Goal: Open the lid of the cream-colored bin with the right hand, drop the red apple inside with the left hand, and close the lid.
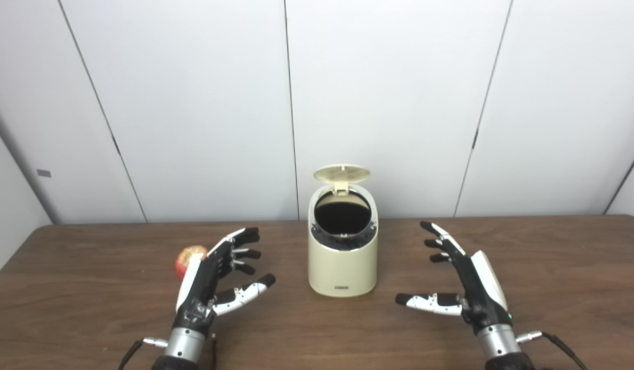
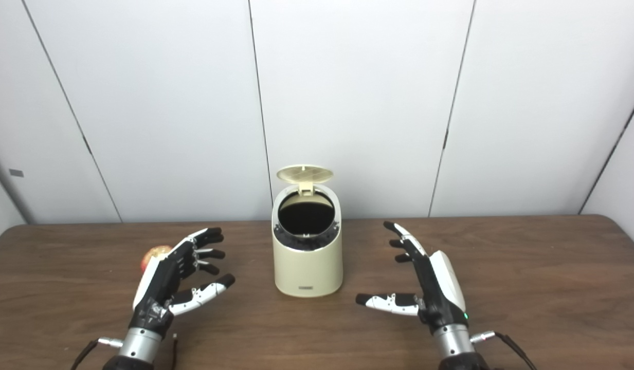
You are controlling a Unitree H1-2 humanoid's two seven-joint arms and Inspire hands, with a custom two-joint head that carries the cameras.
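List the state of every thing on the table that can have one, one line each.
Lid: open, tipped up behind the bin's mouth.
Bin: upright, mouth uncovered, inside dark.
Apple: on the table, behind the left hand, not held.
Left hand: open, empty.
Right hand: open, empty, apart from the bin.

A dark brown wood-grain table (image 1: 553, 257) with rounded far corners is seen filling the lower part of the view. Behind it, a wall (image 1: 388, 103) of plain white panels is divided by thin dark vertical seams. A small grey plate (image 1: 43, 173) is fixed to the left panel. The scene is evenly lit.
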